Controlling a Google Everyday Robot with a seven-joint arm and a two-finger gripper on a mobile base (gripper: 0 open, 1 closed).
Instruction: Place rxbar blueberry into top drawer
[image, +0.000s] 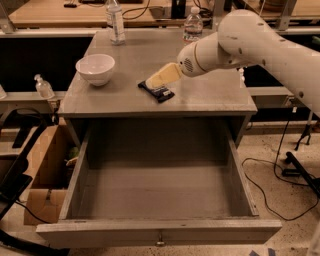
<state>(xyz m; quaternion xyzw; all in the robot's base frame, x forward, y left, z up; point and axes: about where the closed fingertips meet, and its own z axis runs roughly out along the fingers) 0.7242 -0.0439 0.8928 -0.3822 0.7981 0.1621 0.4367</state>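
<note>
The rxbar blueberry (160, 92), a dark navy flat bar, lies on the grey cabinet top (200, 95) near the middle. My gripper (156, 81), with pale yellow fingers, reaches in from the right on a white arm and sits above the bar's far-left end, its tips at or just over the wrapper. The top drawer (80, 172) is pulled fully open below the cabinet top, its grey inside bare, with a small metal knob (160, 243) on the front panel.
A white bowl (95, 68) stands on the left of the cabinet top. Two water bottles (115, 21) (192, 24) stand at its back edge. A cardboard box (44, 180) and cables lie on the floor to the left; more cables lie at the right.
</note>
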